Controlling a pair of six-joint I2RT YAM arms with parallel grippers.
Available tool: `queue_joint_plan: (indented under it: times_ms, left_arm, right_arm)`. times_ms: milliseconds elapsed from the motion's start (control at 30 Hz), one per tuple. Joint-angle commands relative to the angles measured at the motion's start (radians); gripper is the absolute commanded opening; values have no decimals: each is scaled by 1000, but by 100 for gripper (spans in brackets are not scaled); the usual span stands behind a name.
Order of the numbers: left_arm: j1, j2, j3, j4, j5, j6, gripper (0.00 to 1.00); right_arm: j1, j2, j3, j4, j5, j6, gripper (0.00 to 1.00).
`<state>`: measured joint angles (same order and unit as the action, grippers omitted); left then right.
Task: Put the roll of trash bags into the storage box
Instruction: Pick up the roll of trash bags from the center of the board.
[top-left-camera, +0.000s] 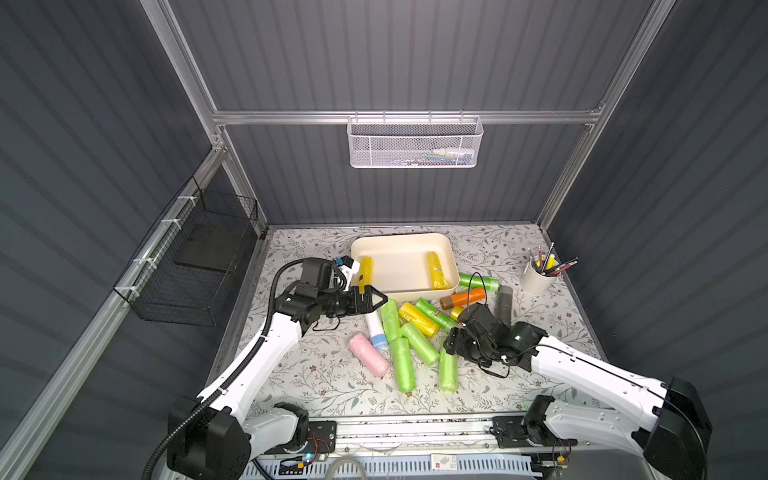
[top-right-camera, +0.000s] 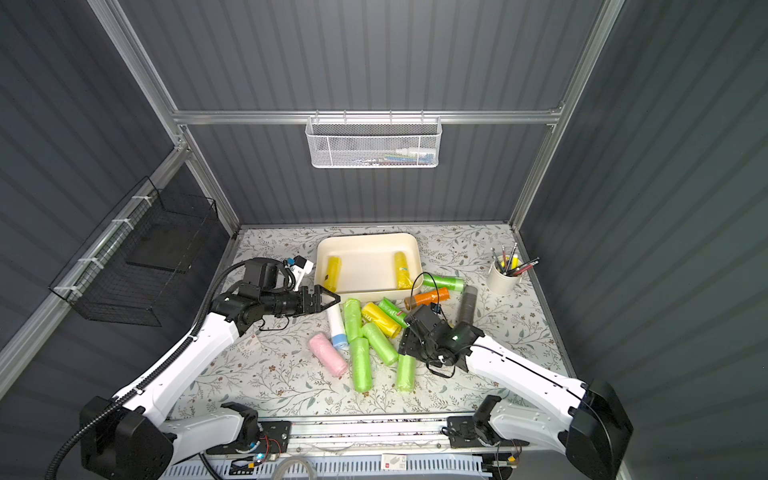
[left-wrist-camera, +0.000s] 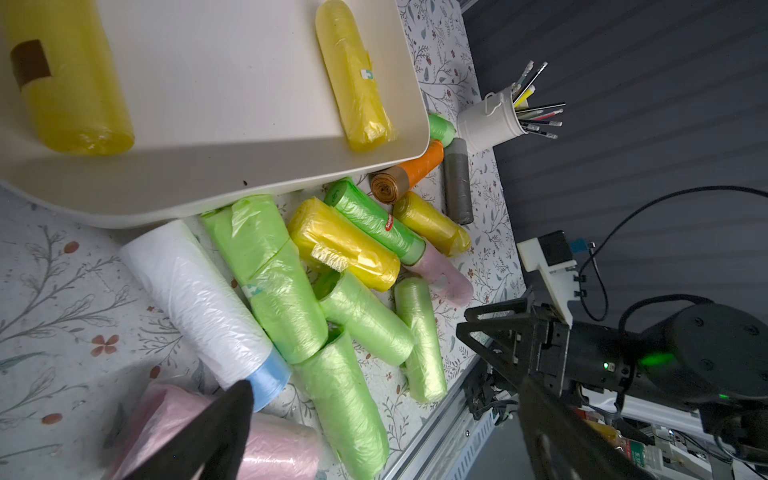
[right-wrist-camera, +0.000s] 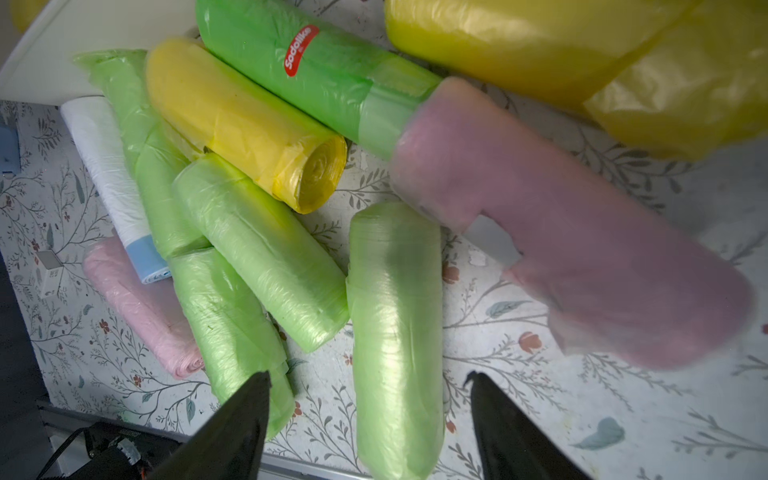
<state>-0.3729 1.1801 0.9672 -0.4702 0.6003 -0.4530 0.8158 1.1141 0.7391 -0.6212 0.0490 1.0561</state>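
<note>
Right gripper: only two dark finger tips show in the right wrist view, and the picture's edge cuts them. In both top views they are hidden under the right arm.

Light green roll between the tips runs off the same edge. Contact further down cannot be told.

Blurred pink roll sits close to the lens, and the arm covers it in both top views.

Big yellow roll is cropped, so its length is unknown.

Left wrist view: storage box is cut on two sides. Boxed yellow roll is cropped too. One finger of the left gripper is a dark blur.

White mesh basket: contents too small to name.
</note>
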Motion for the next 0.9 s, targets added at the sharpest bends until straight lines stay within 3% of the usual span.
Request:
queue_joint_plan:
  times_ms: [0,233,467,867]
  left_arm:
    - [-9,-24,-28,-17,51,-13,100]
    - [-10,-23,-89,11,83,-43,100]
    - [-11,-60,-120,2,5,-45,100]
    - [-11,-60,-131,-2,-16,-47,100]
  right_arm:
    - [19,43,-3,21,32,43,75]
    - [50,74,-20,51,68,71,71]
    - [68,106,-31,50,68,83,68]
    - [92,142,-34,53,62,67,62]
